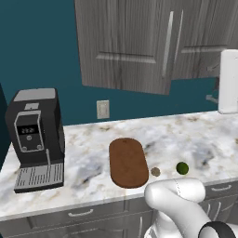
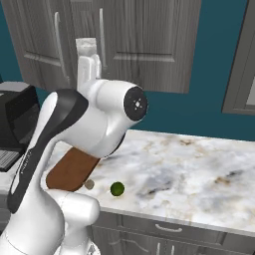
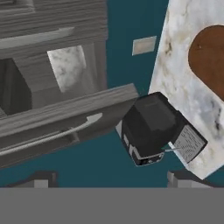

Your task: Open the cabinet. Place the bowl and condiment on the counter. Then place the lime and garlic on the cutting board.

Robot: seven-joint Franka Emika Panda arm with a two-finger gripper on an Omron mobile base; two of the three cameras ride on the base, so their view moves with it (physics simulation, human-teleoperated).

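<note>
The grey wood-grain wall cabinet [image 1: 125, 44] with long silver bar handles hangs above the white marble worktop [image 1: 195, 135] with grey and tan veining. In the hand view one cabinet door [image 3: 65, 118] stands swung out, and behind it a pale marbled surface [image 3: 66, 68] shows inside, too partial to name with certainty.

On the worktop, the flat reddish-brown wooden cutting board [image 1: 128, 161] with rounded ends lies near the front edge, with its long axis running from front to back. Just beside its right front end sits the small beige-tan garlic bulb [image 1: 155, 172], apart from the board. The small round green lime [image 1: 182, 168] rests a little further right, near the garlic but not touching it, also close to the front edge.

A black coffee machine [image 1: 36, 135] with a grey drip tray stands at the left end of the worktop, and a pale wall outlet plate [image 1: 103, 109] is fixed to the teal wall behind.

The gripper [image 3: 111, 180] shows only its two grey finger tips, standing well apart with nothing between them, so it is released and empty.
</note>
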